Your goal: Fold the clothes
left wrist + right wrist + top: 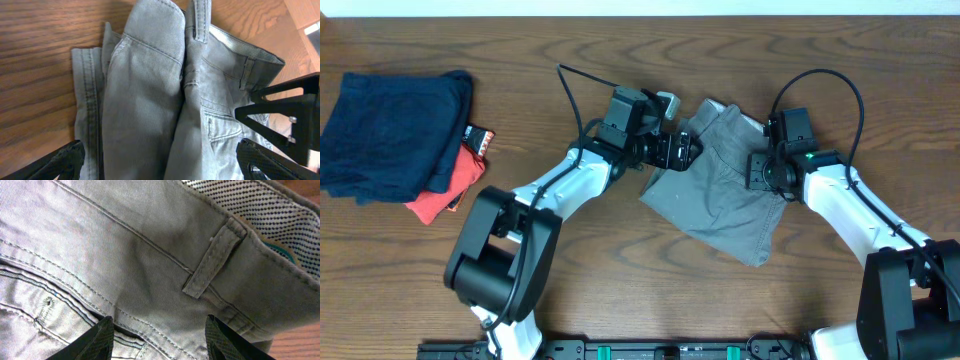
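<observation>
The grey shorts [725, 195] lie folded lengthwise in the middle of the table, waistband toward the back. My left gripper [682, 150] is at their left upper edge; in the left wrist view [160, 160] its fingers are spread wide over the shorts [150, 100], holding nothing. My right gripper [767, 165] is at the right edge by the waistband; in the right wrist view [160, 340] its fingers are spread above the shorts [125, 255] next to a belt loop [212, 257], with the pale dotted lining [250, 205] showing.
A dark navy folded garment [390, 135] lies on a red-orange folded garment [445, 195] at the far left. The wooden table [620, 290] runs to a pale edge at the back.
</observation>
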